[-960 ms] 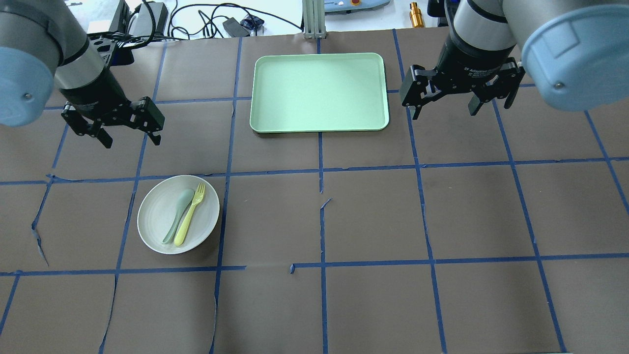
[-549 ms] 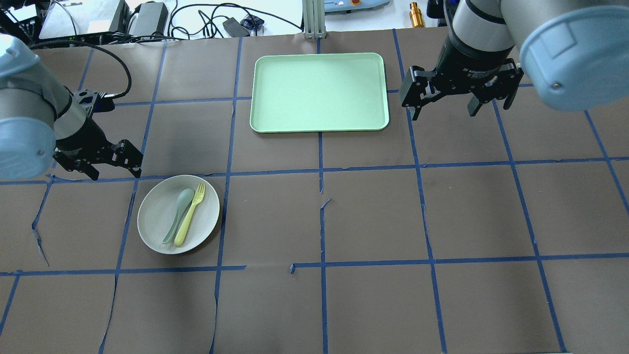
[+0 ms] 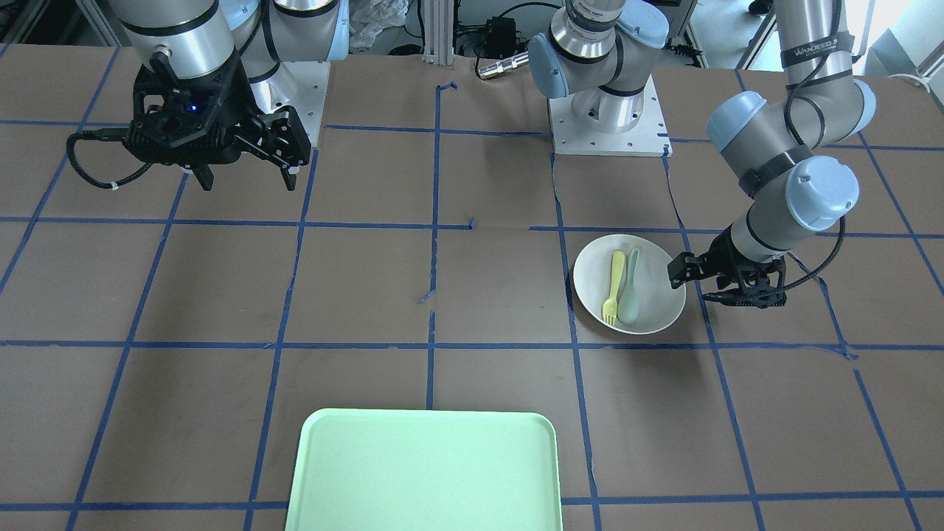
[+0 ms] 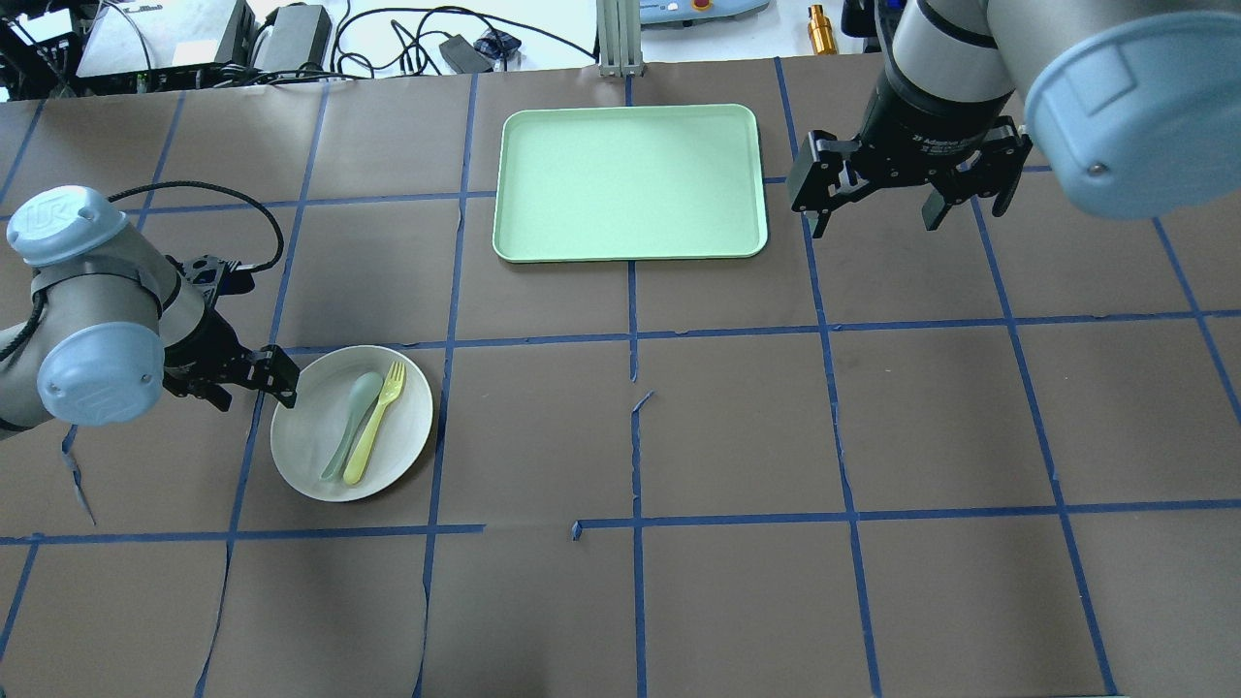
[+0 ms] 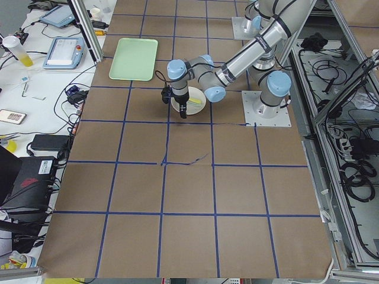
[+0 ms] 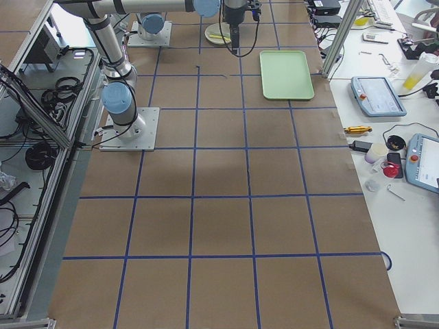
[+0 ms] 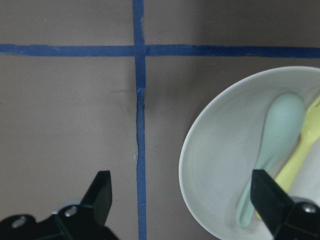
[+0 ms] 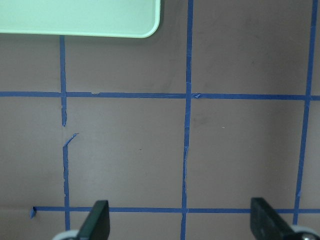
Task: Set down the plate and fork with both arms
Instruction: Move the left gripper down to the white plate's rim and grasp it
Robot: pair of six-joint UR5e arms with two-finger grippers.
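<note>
Both the left fingers (image 7: 265, 195) and the right fingers (image 8: 262, 217) are spread; the left bracket the 10 o'clock rim of the plate (image 4: 305, 441), fork (image 4: 373, 427) inside, on the worktop (image 4: 737, 427) at 8 o'clock from the tray (image 4: 630, 179), so a level pinch seems next, while the right hover at its 3 o'clock.

Plate (image 4: 315, 456) at one fingertip of the left gripper (image 4: 254, 388): matt off-white, faintly speckled. Fork (image 4: 373, 422) and spoon (image 4: 351, 417) on it: smooth plastic, low sheen. Tray (image 4: 630, 179): smooth mint plastic, slight gloss. Table cover (image 4: 737, 427): matt brown paper, creased, torn in spots; blue tape (image 4: 737, 333) lines. Left arm (image 4: 107, 291), right arm (image 4: 945, 53): satin metal, glossy blue caps. Right gripper (image 4: 877, 225), like the left: matt black.
</note>
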